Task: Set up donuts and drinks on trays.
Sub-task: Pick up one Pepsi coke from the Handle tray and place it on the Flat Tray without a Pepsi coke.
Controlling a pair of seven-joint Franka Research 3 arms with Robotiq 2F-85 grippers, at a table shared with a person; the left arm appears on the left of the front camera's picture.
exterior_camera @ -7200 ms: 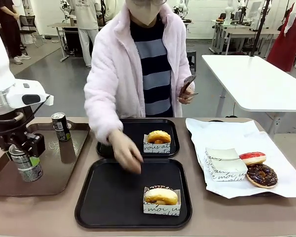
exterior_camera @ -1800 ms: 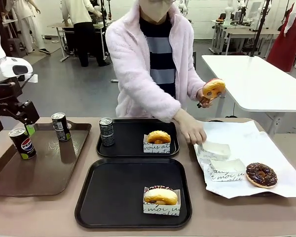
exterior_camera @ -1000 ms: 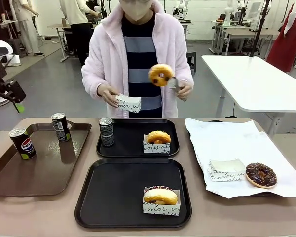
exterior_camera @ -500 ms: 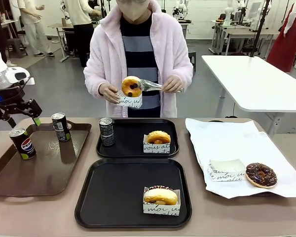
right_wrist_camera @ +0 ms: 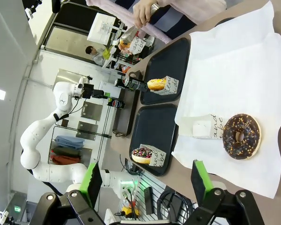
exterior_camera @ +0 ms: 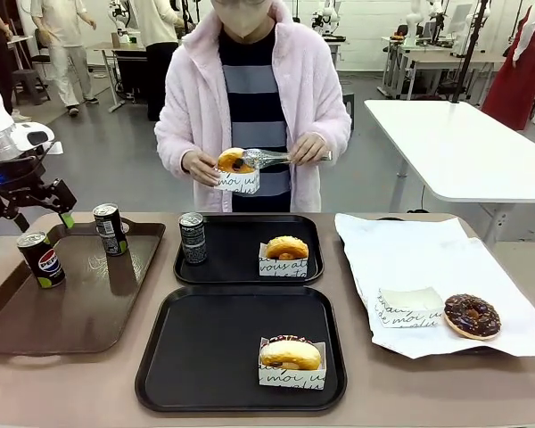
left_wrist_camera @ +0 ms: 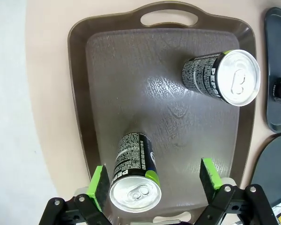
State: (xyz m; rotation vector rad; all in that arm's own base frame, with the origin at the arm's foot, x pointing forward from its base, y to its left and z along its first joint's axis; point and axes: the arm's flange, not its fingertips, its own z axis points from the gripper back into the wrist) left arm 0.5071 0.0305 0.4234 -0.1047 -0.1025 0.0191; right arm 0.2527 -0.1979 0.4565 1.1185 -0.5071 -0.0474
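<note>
Pepsi can (exterior_camera: 40, 259): upright on the left side of the brown tray (exterior_camera: 89, 308), long axis vertical. Left gripper (left_wrist_camera: 154, 177) hangs above it, pointing down along that axis, jaws spread to full width, nothing held. Wrist view: the can top sits off-centre, just beside one green pad (left_wrist_camera: 99, 180), with a wide gap to the other.

Judgement: centre the can with a sideways shift before descent, or that pad may land on the rim.

Second can (exterior_camera: 110, 229) stands apart on the same tray, not in the way. Likely destination is the near black tray (exterior_camera: 205, 357), which has a donut (exterior_camera: 290, 354) but no drink.

Left arm is clearly nearer. Right gripper (right_wrist_camera: 145, 180), wide open and empty, is held off to the side of the white paper (right_wrist_camera: 225, 61) with the chocolate donut (right_wrist_camera: 241, 136).
</note>
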